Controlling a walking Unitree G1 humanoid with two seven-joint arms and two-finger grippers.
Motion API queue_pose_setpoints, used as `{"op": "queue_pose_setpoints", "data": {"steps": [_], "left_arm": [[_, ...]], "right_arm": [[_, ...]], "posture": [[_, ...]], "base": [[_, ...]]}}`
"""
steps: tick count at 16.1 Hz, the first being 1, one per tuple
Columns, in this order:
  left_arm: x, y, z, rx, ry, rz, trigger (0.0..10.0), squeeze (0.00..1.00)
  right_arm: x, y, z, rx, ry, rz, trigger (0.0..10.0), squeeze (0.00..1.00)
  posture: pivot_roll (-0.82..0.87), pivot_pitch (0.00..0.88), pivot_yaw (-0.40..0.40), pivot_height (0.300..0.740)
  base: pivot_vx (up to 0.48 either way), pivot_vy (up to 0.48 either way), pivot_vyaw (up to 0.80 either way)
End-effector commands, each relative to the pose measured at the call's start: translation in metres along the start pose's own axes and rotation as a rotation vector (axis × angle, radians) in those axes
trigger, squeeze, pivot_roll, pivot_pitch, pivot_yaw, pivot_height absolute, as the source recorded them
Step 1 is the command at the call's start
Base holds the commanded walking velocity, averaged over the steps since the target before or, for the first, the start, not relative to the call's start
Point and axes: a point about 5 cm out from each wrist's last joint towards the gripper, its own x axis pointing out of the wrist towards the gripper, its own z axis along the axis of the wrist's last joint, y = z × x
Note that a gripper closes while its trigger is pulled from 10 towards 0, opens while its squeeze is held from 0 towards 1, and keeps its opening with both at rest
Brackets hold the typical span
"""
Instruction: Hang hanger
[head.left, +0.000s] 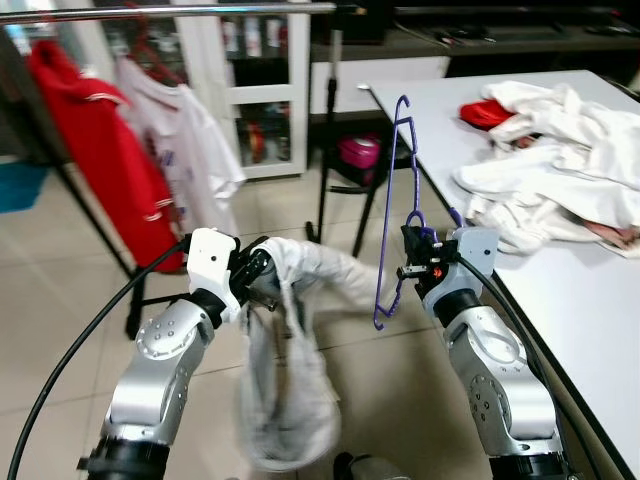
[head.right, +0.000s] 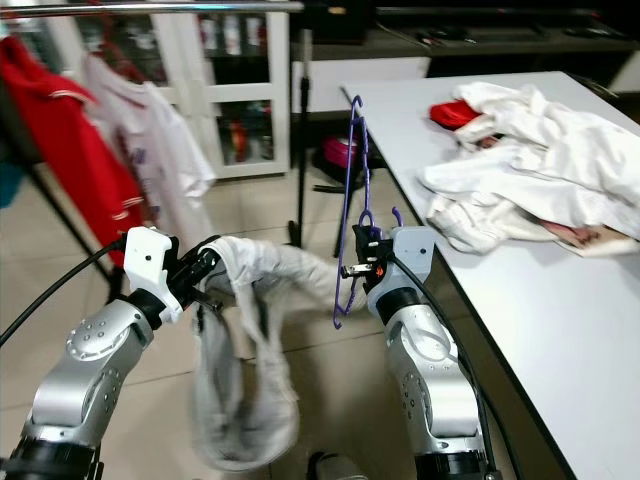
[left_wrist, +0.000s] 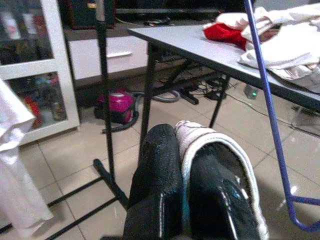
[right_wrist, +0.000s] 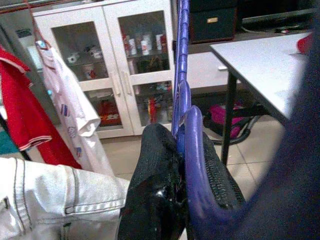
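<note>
Beside the white table's (head.left: 560, 290) near edge, I have my right gripper (head.left: 416, 262) clamped on the thin purple plastic hanger (head.left: 398, 215), held upright with its hook at the gripper. My left gripper (head.left: 262, 280) is pinched on the pale, limp denim garment (head.left: 285, 400). My worry: the slack cloth could slide free or snag before reaching the metal rail (head.left: 170, 10), well apart overhead.
</note>
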Motion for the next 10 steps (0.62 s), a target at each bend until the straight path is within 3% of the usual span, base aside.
{"op": "queue_pose_setpoints", "data": {"steps": [1, 10], "left_arm": [[0.0002, -0.0009, 0.0079, 0.034, -0.009, 0.011, 10.0, 0.0], [0.0054, -0.0028, 0.0095, 0.053, 0.007, 0.009, 10.0, 0.0]], "right_arm": [[-0.002, 0.0003, 0.0039, -0.008, -0.025, 0.01, 10.0, 0.0], [-0.0039, -0.0035, 0.0029, 0.009, 0.01, -0.01, 10.0, 0.0]], "posture": [[-0.09, 0.0, -0.016, 0.74], [-0.11, 0.0, -0.006, 0.74]], "base": [[0.0, 0.0, -0.8], [0.0, 0.0, -0.8]]}}
